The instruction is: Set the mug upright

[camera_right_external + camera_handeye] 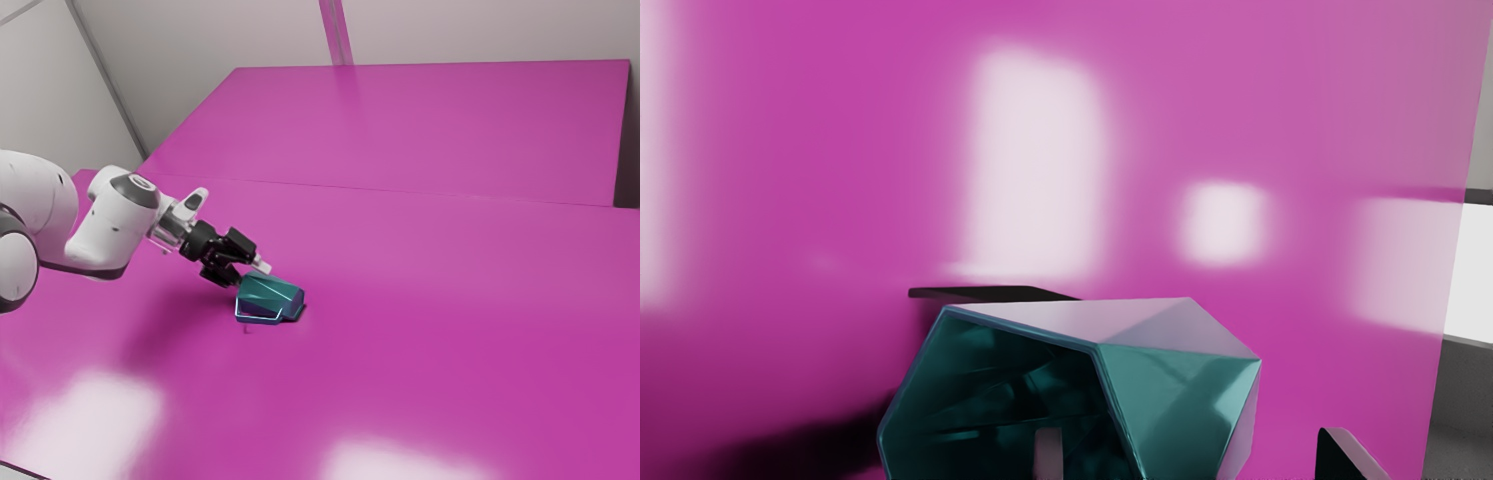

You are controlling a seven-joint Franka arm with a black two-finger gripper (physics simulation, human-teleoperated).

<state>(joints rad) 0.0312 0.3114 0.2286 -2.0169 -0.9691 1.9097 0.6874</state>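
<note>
So going left to right in the exterior view: the arm reaches in, then the gripper, fingers spread well apart, gripping nothing, one fingertip at the mug's mouth. Then the mug itself, tipped on its side on the pink table.

Magenta tbl – pale wall w/ pink strip.

Blocked just ahead of the gripper by the mug lying on its side, but free to pass above it and beyond, over the table.
</note>
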